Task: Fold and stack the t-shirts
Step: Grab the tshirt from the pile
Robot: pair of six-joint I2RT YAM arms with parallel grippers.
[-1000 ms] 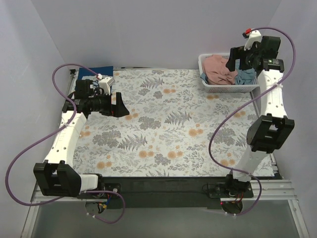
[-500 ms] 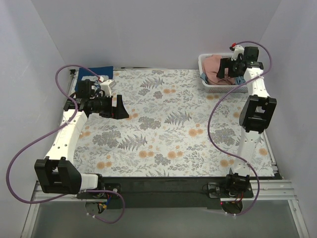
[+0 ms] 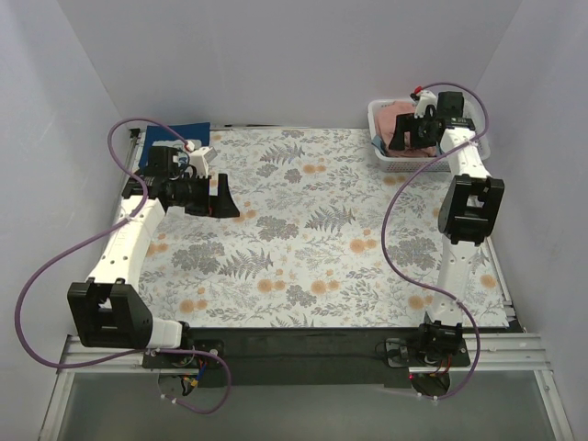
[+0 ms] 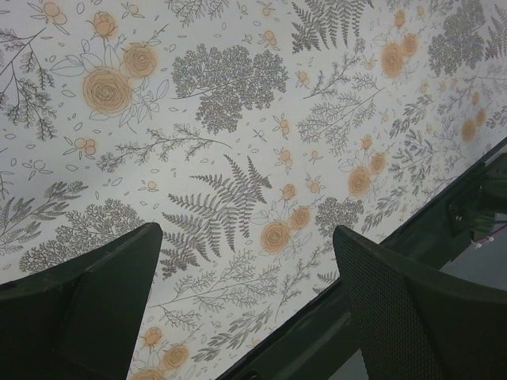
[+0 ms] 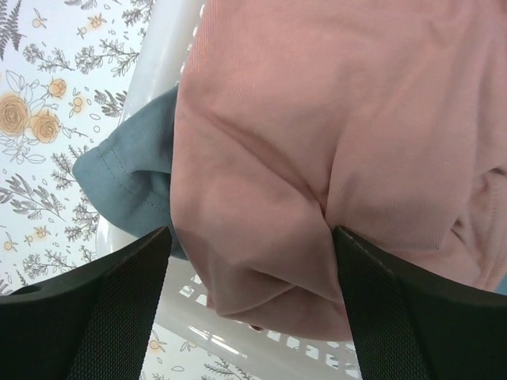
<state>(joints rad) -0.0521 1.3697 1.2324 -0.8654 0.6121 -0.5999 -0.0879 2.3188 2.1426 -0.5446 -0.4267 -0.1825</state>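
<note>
A dusty-pink t-shirt lies crumpled in the white lattice basket at the table's back right. It also shows in the top view. A grey-teal t-shirt hangs over the basket's rim beside it. My right gripper is open, its fingers on either side of a pink fold, low over the basket; it also shows in the top view. My left gripper is open and empty above the floral cloth at the left. A navy cloth lies at the back left corner, partly hidden by the arm.
The floral table cloth covers the table. The black front rail runs along the near edge. Purple cables loop from both arms. White walls close in the back and sides.
My right arm has reached forward and down over the basket, bringing its gripper onto the pink t-shirt. The left arm has barely moved.
</note>
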